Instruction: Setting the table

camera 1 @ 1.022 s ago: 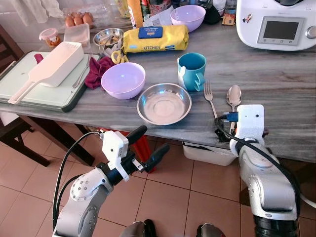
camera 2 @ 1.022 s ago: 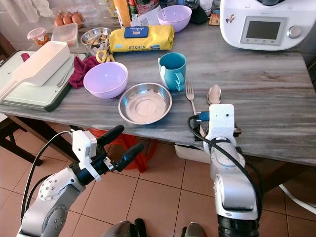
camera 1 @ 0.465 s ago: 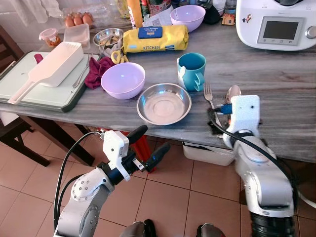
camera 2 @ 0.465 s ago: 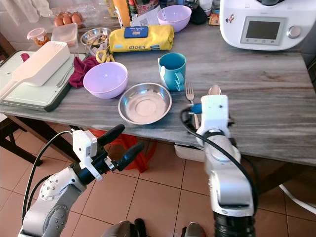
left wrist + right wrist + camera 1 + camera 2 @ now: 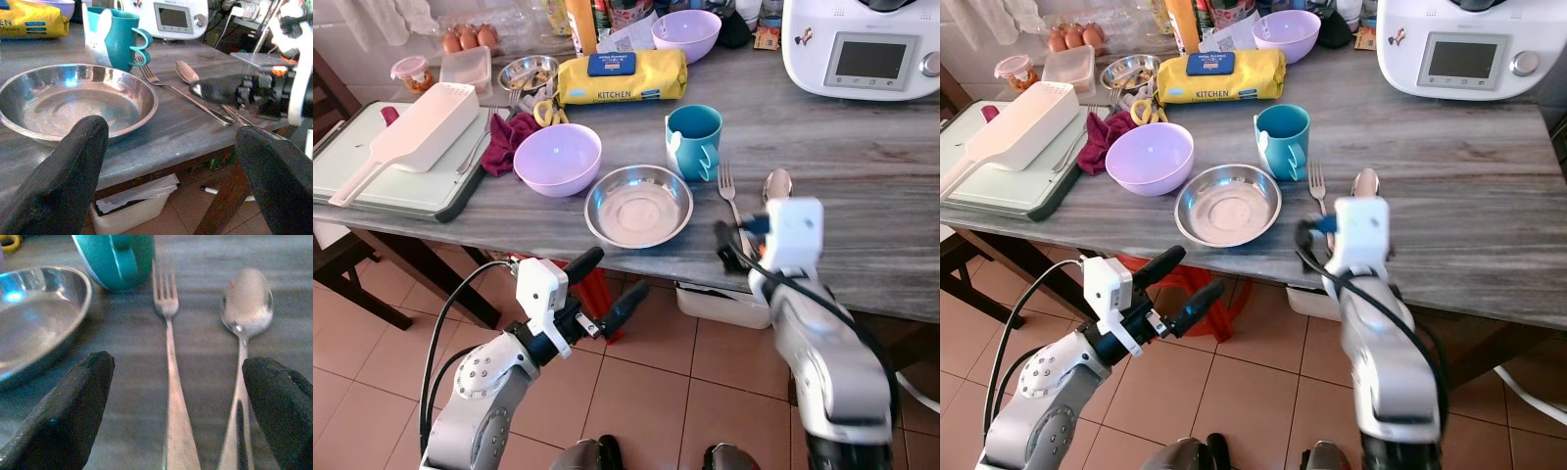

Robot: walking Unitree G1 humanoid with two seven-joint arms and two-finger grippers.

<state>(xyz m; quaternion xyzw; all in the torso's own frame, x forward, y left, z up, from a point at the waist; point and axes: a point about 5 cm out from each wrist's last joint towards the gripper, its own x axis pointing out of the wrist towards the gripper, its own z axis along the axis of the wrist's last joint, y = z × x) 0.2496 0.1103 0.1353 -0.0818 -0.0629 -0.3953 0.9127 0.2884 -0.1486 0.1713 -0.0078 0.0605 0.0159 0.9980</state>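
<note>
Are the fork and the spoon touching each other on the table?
Apart. The right wrist view shows the fork and spoon lying side by side with a bare strip of table between them.

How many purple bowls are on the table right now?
2. One purple bowl sits near the front edge, left of the steel bowl. The other purple bowl is at the back, beyond the yellow package. More could be hidden in the back clutter.

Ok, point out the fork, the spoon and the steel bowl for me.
fork [image 5: 167, 333], right wrist view, on the neck just below the tines.
spoon [image 5: 247, 301], right wrist view, on the middle of its scoop.
steel bowl [image 5: 638, 207], left eye view, on the flat bottom inside.
</note>
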